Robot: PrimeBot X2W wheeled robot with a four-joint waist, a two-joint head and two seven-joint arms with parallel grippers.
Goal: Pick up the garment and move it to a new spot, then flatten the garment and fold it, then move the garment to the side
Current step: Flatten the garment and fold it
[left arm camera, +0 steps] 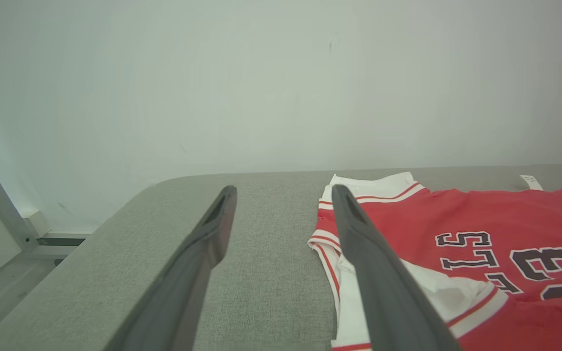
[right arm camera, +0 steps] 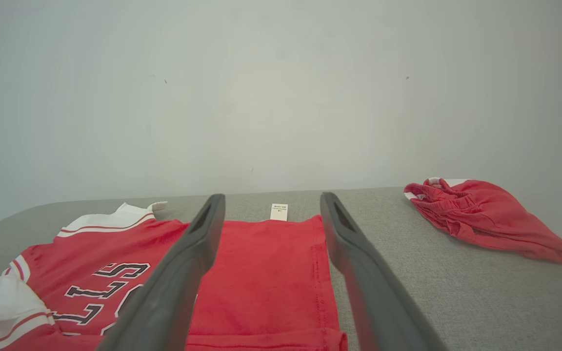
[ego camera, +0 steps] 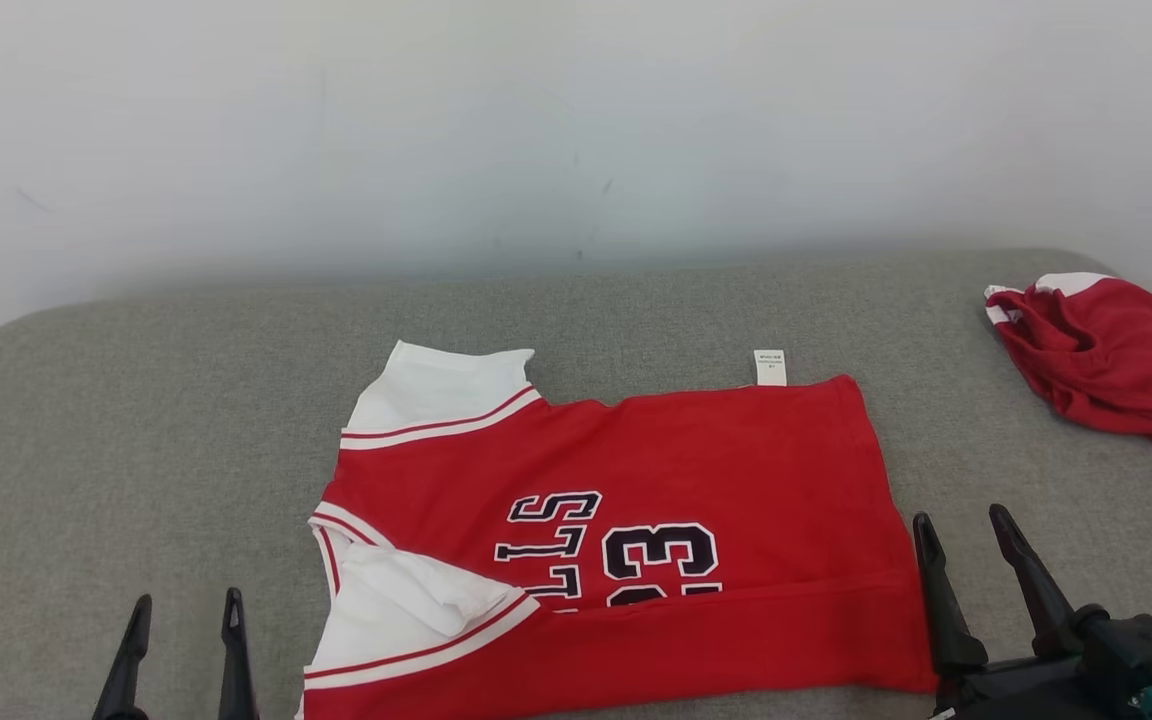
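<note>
A red jersey-style garment with white sleeves and dark "23" lettering lies spread on the grey surface, its near long edge folded over. Its neck points to my left and a white tag sticks out at the far edge. My left gripper is open at the lower left, just left of the sleeves. My right gripper is open at the lower right, beside the hem. Neither holds anything. In the left wrist view the garment lies right of the open left gripper; the right gripper is beside the hem corner.
A second red and white garment lies crumpled at the far right of the surface, also seen as a red heap in the right wrist view. A pale wall stands behind. The surface's rounded left edge drops to the floor.
</note>
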